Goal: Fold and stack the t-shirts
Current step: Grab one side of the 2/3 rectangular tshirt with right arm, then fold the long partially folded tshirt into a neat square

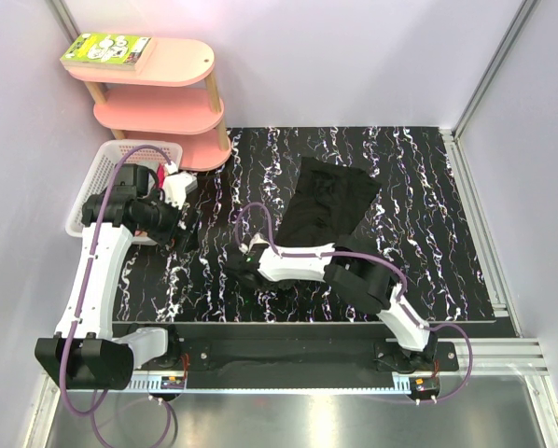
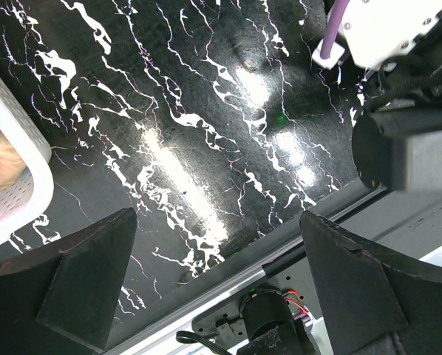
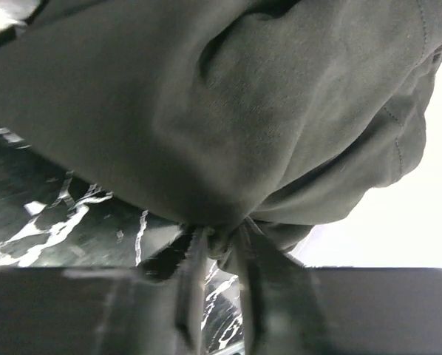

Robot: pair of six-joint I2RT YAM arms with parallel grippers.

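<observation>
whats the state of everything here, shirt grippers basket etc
black t-shirt, bunched on the table, one edge pinched
right gripper, shut on the black t-shirt
left gripper, open, empty, over bare table
basket, upright, reddish cloth inside
book, flat on the top shelf

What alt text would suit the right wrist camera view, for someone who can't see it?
A dark t-shirt fills most of the frame, its cloth bunched to a point pinched between the two fingers of the right end effector; black, white-veined tabletop shows at lower left.
</observation>
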